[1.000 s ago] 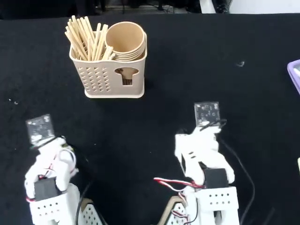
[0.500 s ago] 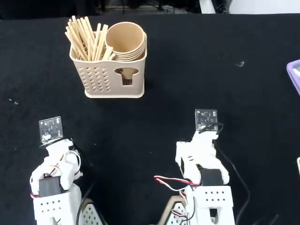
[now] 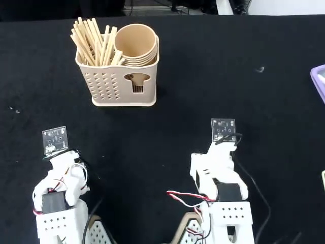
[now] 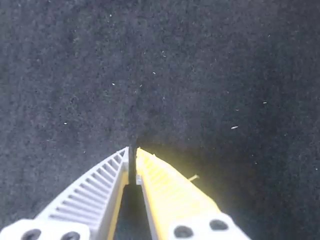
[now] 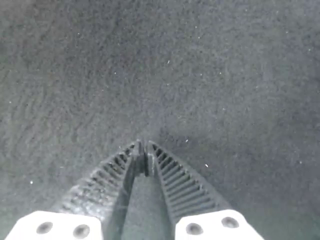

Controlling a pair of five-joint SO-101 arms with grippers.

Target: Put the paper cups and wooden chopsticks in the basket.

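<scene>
On the black table [image 3: 228,76]: filled basket [image 3: 118,86] | purple object [image 3: 319,81] at edge

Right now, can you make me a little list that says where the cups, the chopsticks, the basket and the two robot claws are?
basket: upright on the far part of the black table
paper cups: stacked, standing in the basket
wooden chopsticks: bundle standing in the basket, beside the cups
left gripper: shut, empty, over bare table
right gripper: shut, empty, over bare table
task state: cups and chopsticks are in the basket
extra: purple thing at the table's edge
</scene>
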